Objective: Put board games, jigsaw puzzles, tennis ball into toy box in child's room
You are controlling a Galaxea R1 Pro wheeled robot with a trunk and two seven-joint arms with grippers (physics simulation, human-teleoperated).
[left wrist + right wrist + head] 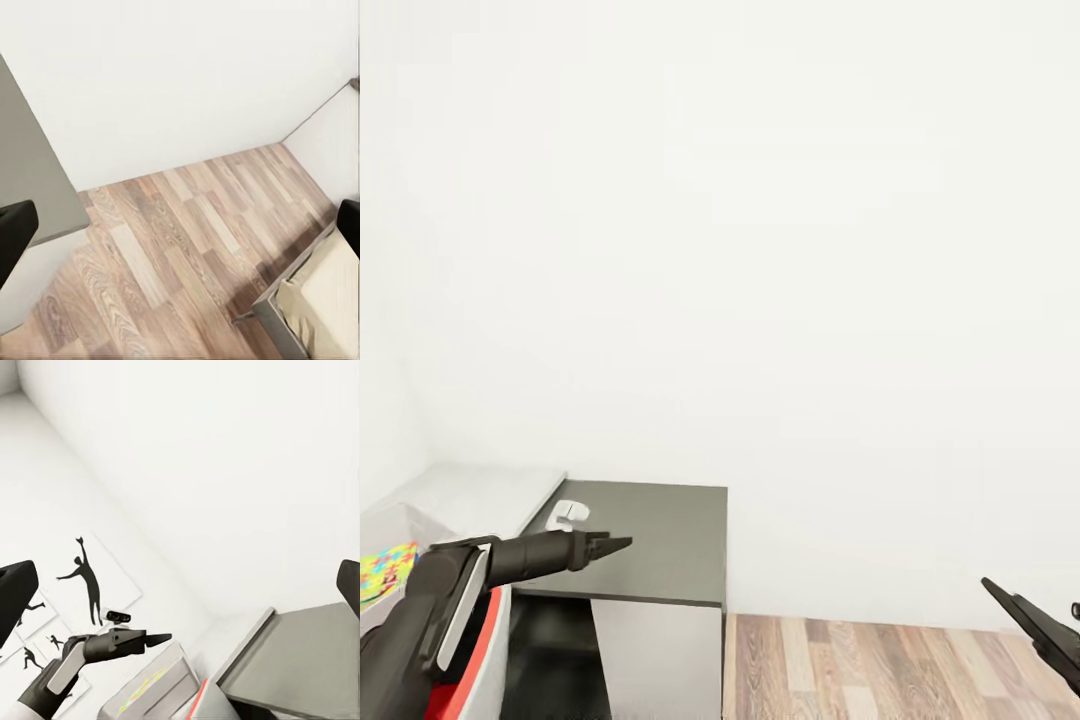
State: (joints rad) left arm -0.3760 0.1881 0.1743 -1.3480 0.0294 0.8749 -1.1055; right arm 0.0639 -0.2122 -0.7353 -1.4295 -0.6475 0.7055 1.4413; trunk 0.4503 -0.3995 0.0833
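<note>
Over dark grey tabletop (660, 540), left gripper (615, 545) empty, fingers spread wide. Right gripper (1000, 596) also spread wide, empty. Colourful jigsaw puzzle (385, 572) beside left arm, in pale box.

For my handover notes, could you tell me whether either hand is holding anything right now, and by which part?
Nothing is held. The left hand points out over the dark table with nothing in it, and the right hand is also empty.

One dark table (660, 540), one colourful jigsaw puzzle (385, 572), perhaps one bed (322, 300)
</note>
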